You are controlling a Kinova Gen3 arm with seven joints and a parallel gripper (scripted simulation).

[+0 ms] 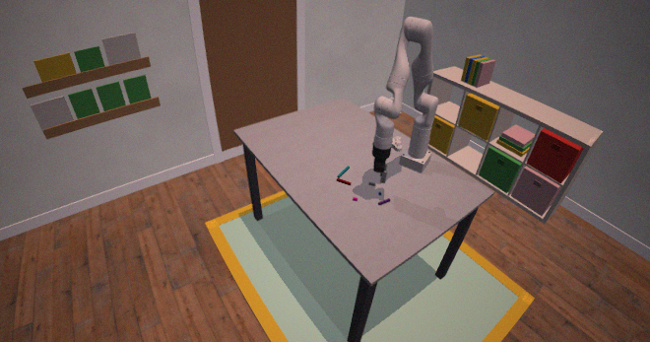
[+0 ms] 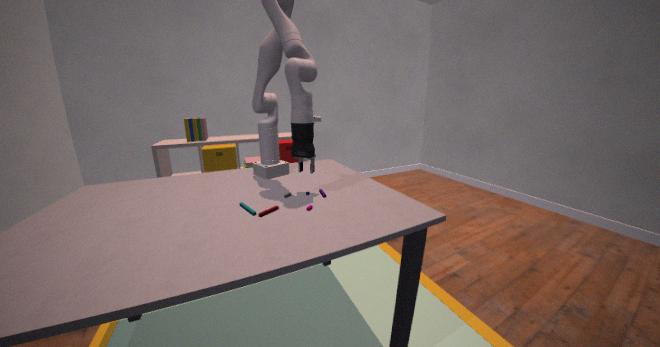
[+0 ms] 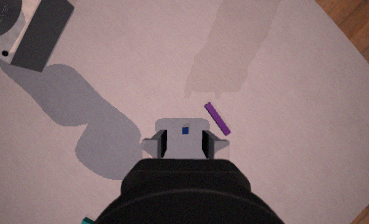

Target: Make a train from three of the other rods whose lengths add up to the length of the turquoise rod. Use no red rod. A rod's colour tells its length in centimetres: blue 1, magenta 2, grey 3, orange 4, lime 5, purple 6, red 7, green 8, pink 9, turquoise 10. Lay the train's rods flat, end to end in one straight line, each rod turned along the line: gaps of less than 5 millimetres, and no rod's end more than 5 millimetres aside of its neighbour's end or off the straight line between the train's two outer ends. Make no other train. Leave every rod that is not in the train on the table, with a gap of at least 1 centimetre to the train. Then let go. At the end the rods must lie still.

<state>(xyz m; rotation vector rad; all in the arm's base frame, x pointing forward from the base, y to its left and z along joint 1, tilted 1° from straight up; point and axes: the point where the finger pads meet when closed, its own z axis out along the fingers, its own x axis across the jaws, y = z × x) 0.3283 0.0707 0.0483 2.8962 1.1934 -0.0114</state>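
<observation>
The turquoise rod (image 1: 343, 171) lay flat on the table (image 1: 305, 133), with the red rod (image 1: 344, 181) just beside it, the two meeting at an angle near one end. In the exterior view the same pair showed as turquoise (image 2: 247, 208) and red (image 2: 268, 211), close together but not in line. The other rods lay scattered apart from them: a grey rod (image 1: 371, 183) in the arm's shadow, a tiny blue rod (image 1: 379, 192) past it, a magenta rod (image 1: 355, 198) nearer the table's edge, and a purple rod (image 1: 384, 201) beyond the blue one. None of them lay end to end; each was separate from its neighbours.

The gripper (image 2: 306, 166) hung above the table over the blue rod, pointing straight down. Its fingers were spread apart and held nothing. In the wrist view the blue rod (image 3: 185, 130) appeared between the two fingers but lay on the table below them, and the purple rod (image 3: 217, 118) lay slantwise just to one side. A corner of the turquoise rod (image 3: 87, 219) showed at the bottom edge.

The arm stood on its base (image 1: 422, 166) at the table's far side. Behind it a shelf unit (image 1: 512, 99) with coloured boxes stood against the wall.
</observation>
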